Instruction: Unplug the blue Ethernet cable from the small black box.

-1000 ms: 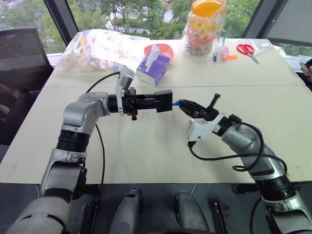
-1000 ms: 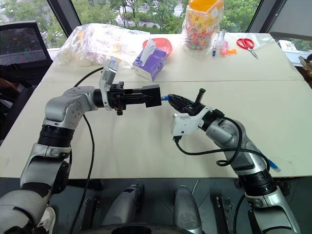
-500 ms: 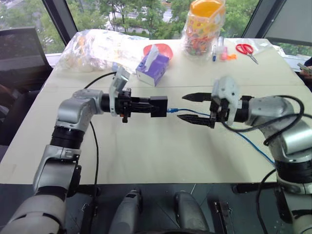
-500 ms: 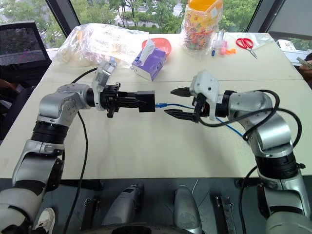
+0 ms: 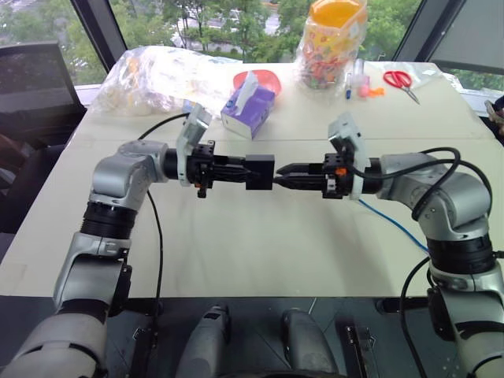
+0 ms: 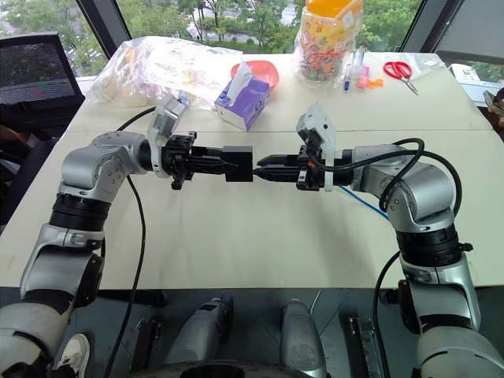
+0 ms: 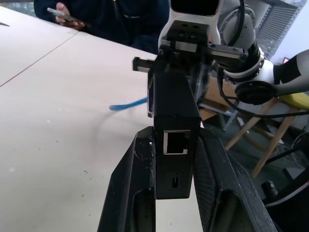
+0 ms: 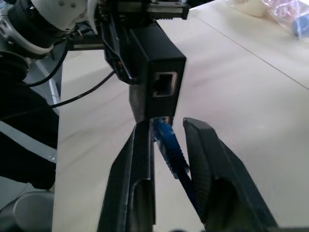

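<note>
Left gripper (image 5: 236,170) clamps the box (image 5: 260,172) mid-air over the table (image 5: 236,244); right gripper (image 8: 169,145) straddles the still-seated cable (image 8: 166,142) plug, fingers narrowly apart: pinch firmly, pull straight out.

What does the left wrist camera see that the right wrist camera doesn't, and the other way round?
Left wrist view's extras: a person's hand holding a phone, and a loose stretch of the blue Ethernet cable lying on the table.

Right wrist view's extras: the cable's plug end meeting the small black box, between the open fingers of the right end effector, plus a clear plastic bag.

Shared: the box clamped in the left end effector, an empty socket facing each camera, the cable and the table.
</note>
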Robot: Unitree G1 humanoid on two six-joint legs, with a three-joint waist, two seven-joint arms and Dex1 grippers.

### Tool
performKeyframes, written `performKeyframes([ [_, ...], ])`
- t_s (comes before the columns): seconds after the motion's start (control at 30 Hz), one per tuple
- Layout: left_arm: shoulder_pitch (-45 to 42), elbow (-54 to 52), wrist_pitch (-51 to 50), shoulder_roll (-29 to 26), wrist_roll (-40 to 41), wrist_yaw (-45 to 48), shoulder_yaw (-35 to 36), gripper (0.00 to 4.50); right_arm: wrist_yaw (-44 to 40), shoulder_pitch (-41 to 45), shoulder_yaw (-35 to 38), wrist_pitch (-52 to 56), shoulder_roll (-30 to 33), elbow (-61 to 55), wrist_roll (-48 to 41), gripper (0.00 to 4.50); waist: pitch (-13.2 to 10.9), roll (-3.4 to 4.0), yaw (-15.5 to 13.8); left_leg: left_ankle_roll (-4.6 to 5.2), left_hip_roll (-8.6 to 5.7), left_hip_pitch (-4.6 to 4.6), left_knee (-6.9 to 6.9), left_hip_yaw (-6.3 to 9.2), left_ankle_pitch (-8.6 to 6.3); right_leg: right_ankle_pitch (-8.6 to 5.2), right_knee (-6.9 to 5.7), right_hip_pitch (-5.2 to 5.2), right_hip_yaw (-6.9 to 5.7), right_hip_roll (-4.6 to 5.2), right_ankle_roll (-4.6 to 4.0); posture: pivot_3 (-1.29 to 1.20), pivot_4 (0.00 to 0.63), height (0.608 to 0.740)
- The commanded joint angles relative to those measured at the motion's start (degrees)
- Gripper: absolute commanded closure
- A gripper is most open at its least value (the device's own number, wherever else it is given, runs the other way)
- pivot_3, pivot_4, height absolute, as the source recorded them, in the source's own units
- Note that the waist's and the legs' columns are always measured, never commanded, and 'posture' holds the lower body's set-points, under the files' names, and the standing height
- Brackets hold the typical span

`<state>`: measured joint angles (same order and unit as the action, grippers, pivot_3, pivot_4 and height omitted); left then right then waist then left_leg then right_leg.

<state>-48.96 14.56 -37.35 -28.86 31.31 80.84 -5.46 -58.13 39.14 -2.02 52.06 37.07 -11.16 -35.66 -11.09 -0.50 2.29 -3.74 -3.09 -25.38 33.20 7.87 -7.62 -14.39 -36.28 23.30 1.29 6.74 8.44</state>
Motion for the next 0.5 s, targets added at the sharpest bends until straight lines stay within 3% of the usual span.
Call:
performKeyframes([
  [0.03,-1.46,-2.36,-0.02,-0.3,1.43,0.05,1.64,4.03,-0.68,1.33,-0.21,-0.57,0.68,-0.69,-0.4,3.23,0.0,0.0,0.01,0.0,0.0,0.0,0.0,0.0,0.0,0.0,0.0,0.0,0.0,0.0,0.0,0.0,0.15,0.728],
  [0.5,-1.36,-2.67,0.46,-0.32,1.53,0.31,1.45,4.03,-3.12,1.04,-1.43,-1.6,2.95,-1.06,-0.2,3.23,0.0,0.0,0.01,0.0,0.0,0.0,0.0,0.0,0.0,0.0,0.0,0.01,0.0,0.0,0.0,0.0,0.15,0.728],
])
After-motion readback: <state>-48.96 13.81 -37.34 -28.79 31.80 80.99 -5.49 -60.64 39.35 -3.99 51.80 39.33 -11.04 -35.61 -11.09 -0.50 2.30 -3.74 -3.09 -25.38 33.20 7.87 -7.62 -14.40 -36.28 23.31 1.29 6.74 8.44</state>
